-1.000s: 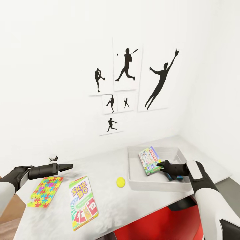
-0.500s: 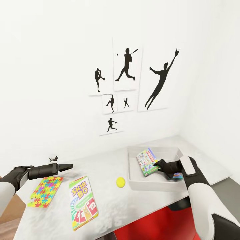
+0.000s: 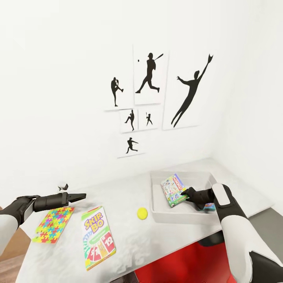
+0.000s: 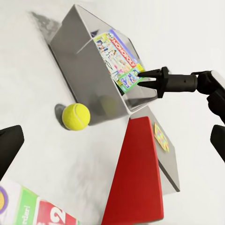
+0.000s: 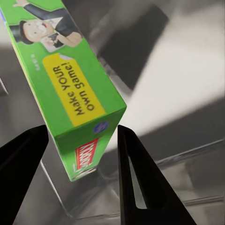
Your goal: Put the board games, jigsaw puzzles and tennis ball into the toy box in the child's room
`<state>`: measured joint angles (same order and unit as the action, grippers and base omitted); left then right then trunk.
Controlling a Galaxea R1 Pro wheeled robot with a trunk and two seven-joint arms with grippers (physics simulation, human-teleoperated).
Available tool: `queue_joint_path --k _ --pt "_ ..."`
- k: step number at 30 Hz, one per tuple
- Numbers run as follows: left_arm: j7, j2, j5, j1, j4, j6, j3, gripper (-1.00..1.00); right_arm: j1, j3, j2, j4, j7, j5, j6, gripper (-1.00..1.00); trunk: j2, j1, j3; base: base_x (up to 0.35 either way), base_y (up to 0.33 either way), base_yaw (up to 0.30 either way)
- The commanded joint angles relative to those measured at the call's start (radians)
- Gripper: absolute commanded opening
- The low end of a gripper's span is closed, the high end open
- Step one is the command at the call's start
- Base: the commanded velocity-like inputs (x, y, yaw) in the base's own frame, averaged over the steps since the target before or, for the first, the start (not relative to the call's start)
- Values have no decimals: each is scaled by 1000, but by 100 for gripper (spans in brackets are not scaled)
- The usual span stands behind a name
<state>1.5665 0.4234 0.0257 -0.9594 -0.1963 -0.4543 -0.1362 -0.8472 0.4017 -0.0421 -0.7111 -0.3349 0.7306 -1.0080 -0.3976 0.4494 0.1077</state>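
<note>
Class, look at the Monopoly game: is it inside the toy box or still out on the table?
Inside. The Monopoly game leans within the grey walls of the toy box, with the right gripper at its corner, jaws open.

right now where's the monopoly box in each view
Head view: the Monopoly box leans inside the toy box, right of centre, at the right claw.
Left wrist view: it shows upper centre, inside the bin, the right claw at its lower corner.
Right wrist view: its green edge runs from the upper left down between the open fingers.
Shared landmark: the grey toy box wall.
</note>
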Motion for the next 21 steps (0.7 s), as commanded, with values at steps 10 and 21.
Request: queue_joint_path --k 10,21 --pt "4 0 3 -1 0 -11 -2 100 -12 2 18 -1 -10 12 -1 -100 -2 1 16 0 0 0" --pt "4 0 3 -1 0 -11 -2 100 -13 2 22 -1 -10 12 -1 -100 -2 1 17 0 0 0"
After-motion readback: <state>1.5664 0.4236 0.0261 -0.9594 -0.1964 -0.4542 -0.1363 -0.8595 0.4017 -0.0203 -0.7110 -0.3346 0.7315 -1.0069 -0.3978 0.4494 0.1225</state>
